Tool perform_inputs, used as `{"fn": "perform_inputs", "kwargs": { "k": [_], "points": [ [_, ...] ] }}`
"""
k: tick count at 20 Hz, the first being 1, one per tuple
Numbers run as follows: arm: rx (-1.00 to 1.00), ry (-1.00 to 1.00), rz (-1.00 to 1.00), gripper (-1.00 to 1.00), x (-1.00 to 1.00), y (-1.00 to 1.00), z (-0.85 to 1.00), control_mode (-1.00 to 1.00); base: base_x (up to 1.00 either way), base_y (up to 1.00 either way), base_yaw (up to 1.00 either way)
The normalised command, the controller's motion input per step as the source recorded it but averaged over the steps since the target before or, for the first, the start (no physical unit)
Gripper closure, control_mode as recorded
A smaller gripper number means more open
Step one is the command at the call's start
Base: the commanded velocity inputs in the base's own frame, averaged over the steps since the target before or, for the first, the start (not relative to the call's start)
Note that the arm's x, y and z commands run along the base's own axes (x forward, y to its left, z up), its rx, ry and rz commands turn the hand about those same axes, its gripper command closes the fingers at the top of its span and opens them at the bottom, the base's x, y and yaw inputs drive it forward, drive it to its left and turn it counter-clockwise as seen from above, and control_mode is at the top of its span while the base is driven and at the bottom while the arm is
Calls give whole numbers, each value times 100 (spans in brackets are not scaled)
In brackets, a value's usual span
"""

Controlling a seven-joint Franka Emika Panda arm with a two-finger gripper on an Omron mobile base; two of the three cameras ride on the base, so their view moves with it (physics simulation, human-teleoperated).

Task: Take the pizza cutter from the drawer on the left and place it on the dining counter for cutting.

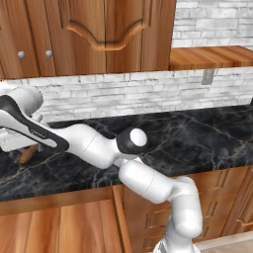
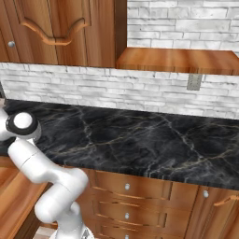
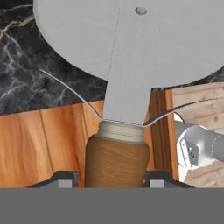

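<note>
One pizza cutter (image 3: pixel 127 78) pinched by its handle.
The gripper (image 3: pixel 111 177) grips the brown handle; the grey wheel hangs over black counter (image 3: pixel 26 83) and drawer (image 3: pixel 43 140).

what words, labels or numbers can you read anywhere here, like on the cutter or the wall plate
None can be read.
pizza cutter: plain grey blade, plain wooden handle, no marking.
wall plate: blank grey.
cabinet doors: bare wood, no label.
</note>
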Motion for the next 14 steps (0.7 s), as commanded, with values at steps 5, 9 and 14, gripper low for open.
{"fn": "perform_inputs", "kwargs": {
  "k": [5,9,14],
  "points": [
    [14,-9,-22,100,-11,26,26,-100,0,0,0],
    [17,-15,-20,100,-21,63,4,-100,0,0,0],
    [30,0,-53,100,5,-38,7,-100,0,0,0]
  ]
}}
